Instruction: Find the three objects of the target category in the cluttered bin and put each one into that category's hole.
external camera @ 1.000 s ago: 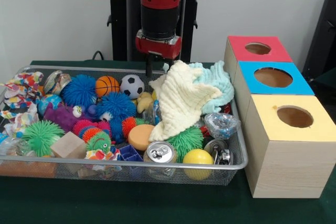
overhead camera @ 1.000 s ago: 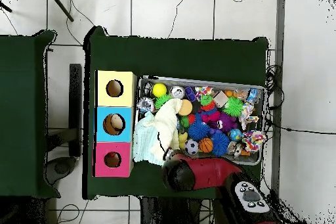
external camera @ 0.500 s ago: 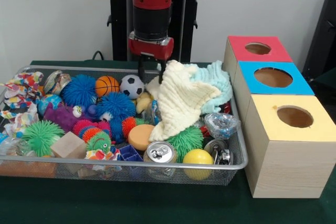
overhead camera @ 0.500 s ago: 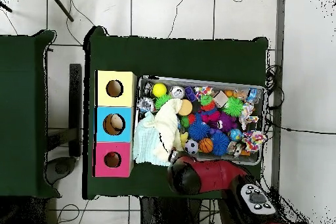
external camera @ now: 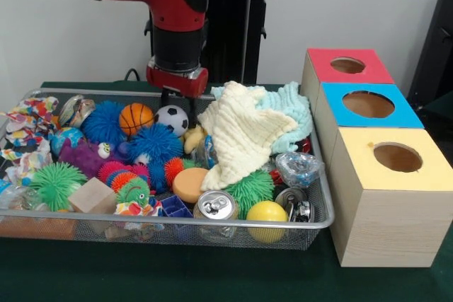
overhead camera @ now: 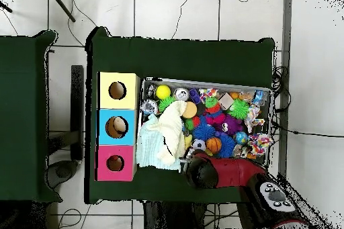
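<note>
Lowered inside the far rim of the cluttered bin, the gripper has its fingers just behind the small soccer ball. Its fingers are dark stubs mostly hidden under the red wrist, so I cannot tell how far apart they stand, and nothing seems to be held. The bin sits on the green surface, filling its middle and reaching toward the edge away from the three boxes, which line the other edge with red, blue and yellow tops, each with a round hole.

Which category is wanted is not plain; judging by the arm's position, the balls look likely. The soccer ball and basketball should be light, smooth and prone to roll or squirt out sideways, so the fingers ought to close across the widest part from straight above. The blue spiky ball would squash and grip easily. The pale cloth is limp and drapes over neighbours, possibly hiding more items. The can is thin-walled, slick and dents easily.
</note>
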You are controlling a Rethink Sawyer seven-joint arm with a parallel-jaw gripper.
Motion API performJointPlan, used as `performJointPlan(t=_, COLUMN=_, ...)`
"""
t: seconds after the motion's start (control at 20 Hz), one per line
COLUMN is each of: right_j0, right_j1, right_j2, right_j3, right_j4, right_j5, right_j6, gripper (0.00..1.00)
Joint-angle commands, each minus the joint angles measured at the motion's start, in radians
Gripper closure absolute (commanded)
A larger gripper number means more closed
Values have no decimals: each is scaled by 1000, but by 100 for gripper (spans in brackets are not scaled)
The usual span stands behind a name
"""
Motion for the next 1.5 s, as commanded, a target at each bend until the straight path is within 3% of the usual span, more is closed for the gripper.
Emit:
performJointPlan(t=0.05, right_j0=9, right_j1=105, right_j2=-2, right_j3=-210, right_j4=-52, right_j5=21, right_j6=-29, gripper=0)
performJointPlan(t=0.4, right_j0=80, right_j1=110, right_j2=-54, right_j3=-194, right_j4=-9, right_j5=8, right_j6=53, gripper=0)
performJointPlan(t=0.7, right_j0=82, right_j1=75, right_j2=-22, right_j3=-165, right_j4=29, right_j5=32, right_j6=49, gripper=0)
performJointPlan(t=0.85, right_j0=-6, right_j1=14, right_j2=62, right_j3=-187, right_j4=21, right_j5=136, right_j6=-82, gripper=0)
performJointPlan(t=0.95, right_j0=-61, right_j1=15, right_j2=109, right_j3=-236, right_j4=3, right_j5=171, right_j6=-160, gripper=0)
performJointPlan(t=1.2, right_j0=-218, right_j1=89, right_j2=262, right_j3=-364, right_j4=-72, right_j5=180, right_j6=-314, gripper=0)
performJointPlan(t=1.5, right_j0=-307, right_j1=158, right_j2=359, right_j3=-443, right_j4=-147, right_j5=214, right_j6=-387, gripper=0)
